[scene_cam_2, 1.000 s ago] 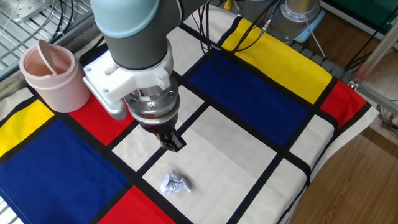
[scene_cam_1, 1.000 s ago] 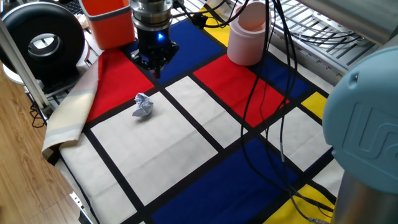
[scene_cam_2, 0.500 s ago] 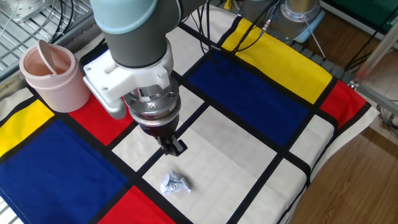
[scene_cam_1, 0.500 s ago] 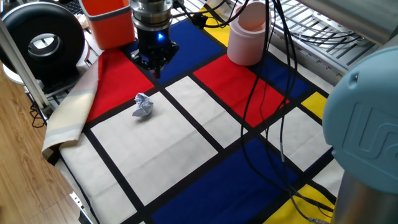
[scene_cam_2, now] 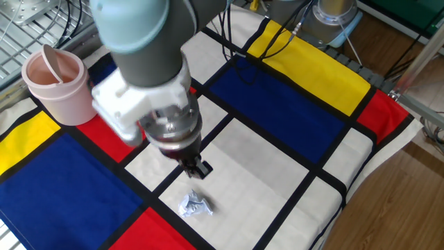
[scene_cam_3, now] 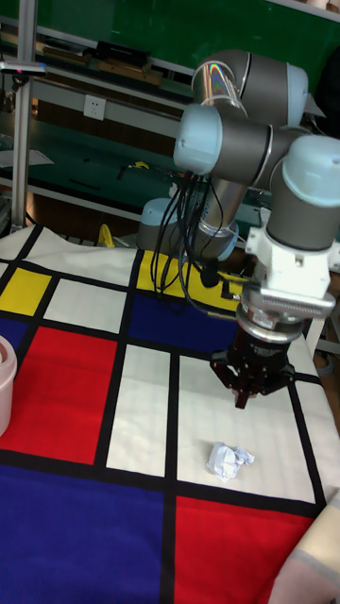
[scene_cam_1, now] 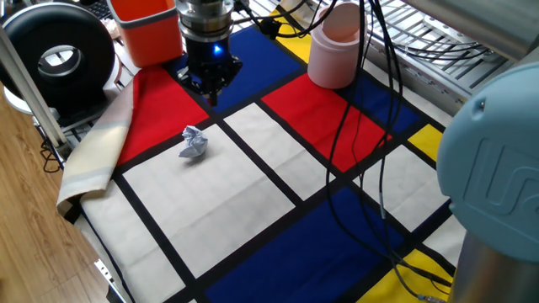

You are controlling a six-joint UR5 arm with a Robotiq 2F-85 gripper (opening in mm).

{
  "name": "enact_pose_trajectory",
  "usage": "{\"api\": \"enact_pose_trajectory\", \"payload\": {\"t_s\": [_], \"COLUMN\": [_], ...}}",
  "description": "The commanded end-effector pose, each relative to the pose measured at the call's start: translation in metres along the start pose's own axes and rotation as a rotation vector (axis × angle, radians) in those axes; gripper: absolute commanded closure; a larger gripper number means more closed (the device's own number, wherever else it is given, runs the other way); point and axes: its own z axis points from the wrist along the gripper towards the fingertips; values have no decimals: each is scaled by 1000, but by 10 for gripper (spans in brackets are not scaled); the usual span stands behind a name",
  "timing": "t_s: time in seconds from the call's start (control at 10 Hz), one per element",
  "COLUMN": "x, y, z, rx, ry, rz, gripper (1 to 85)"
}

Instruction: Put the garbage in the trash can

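Now, arm hangs over colour-block cloth (scene_cam_2: 291, 104), gripper (scene_cam_2: 199, 169) pointing down just above white panel, fingers together, nothing held. Pink trash can (scene_cam_2: 61, 83) at far corner, well apart. Garbage (scene_cam_2: 195, 204) on white panel, near gripper tip.

A robotics lab: metal shelving (scene_cam_3: 85, 90), a green backdrop (scene_cam_3: 142, 24), loose cables (scene_cam_1: 370, 126) over a colour-block tablecloth (scene_cam_1: 278, 168).
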Motion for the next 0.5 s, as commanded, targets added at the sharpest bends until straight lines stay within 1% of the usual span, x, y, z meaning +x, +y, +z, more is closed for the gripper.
{"api": "enact_pose_trajectory", "payload": {"t_s": [0.0, 0.1, 0.2, 0.3, 0.4], "x": [-9, -7, -9, -13, -17], "y": [9, 9, 8, 4, 5], "z": [14, 15, 18, 23, 27], "rx": [-12, -16, -18, -12, -23], "ry": [33, 51, 56, 51, 40], "rz": [-102, -119, -148, -178, -193], "gripper": [240, 190, 157, 113, 67]}}
